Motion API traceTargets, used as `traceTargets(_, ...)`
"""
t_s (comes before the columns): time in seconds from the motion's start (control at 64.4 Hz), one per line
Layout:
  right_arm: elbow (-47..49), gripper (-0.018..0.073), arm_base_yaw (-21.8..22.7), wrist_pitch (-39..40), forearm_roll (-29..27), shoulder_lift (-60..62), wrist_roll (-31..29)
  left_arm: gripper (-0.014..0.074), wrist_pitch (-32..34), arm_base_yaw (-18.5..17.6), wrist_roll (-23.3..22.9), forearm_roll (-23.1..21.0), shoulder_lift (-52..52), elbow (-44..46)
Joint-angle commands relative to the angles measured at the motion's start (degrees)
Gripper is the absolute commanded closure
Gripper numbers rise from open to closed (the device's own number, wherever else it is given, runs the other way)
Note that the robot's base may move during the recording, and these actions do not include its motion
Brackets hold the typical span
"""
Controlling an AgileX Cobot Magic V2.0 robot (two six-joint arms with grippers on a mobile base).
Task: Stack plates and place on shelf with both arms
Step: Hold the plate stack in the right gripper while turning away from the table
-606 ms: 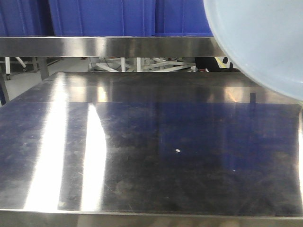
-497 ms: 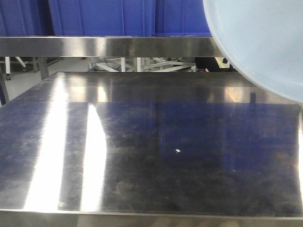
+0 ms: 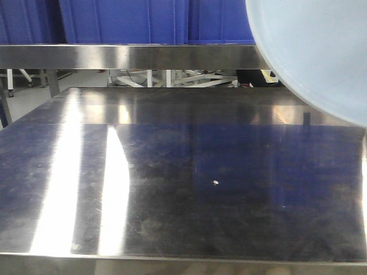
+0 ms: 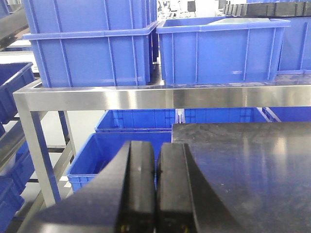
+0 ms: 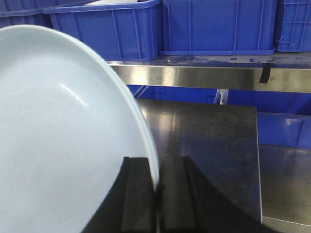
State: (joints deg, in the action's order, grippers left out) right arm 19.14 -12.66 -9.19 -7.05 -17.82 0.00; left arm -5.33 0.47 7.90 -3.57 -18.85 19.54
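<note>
right gripper (image 5: 156,196) pinches the plate (image 5: 63,141) by its rim; left gripper (image 4: 155,189) is closed on nothing. such a thin edge hold wants a slow, level carry to the shelf (image 5: 194,77).

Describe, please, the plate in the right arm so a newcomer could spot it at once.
Start at the reflective steel tabletop and look above its far right corner. There a round, shallow, pale blue-white plastic plate is held in the air, rim pinched in the right pincer. Its neighbours are steel or blue plastic crates; it alone is pale and round.
</note>
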Motion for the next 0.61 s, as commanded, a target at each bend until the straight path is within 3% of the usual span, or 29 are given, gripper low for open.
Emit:
traceTargets(0.0, 1.82, 0.0508, 0.28, 5.69, 0.23, -0.20, 0.00, 0.0514, 4.94, 0.16, -0.25, -0.54, -0.44, 1.62)
traceTargets(0.59, 1.82, 0.0508, 0.28, 5.69, 0.23, -0.20, 0.00, 0.0514, 4.94, 0.16, -0.25, -0.54, -0.44, 1.62)
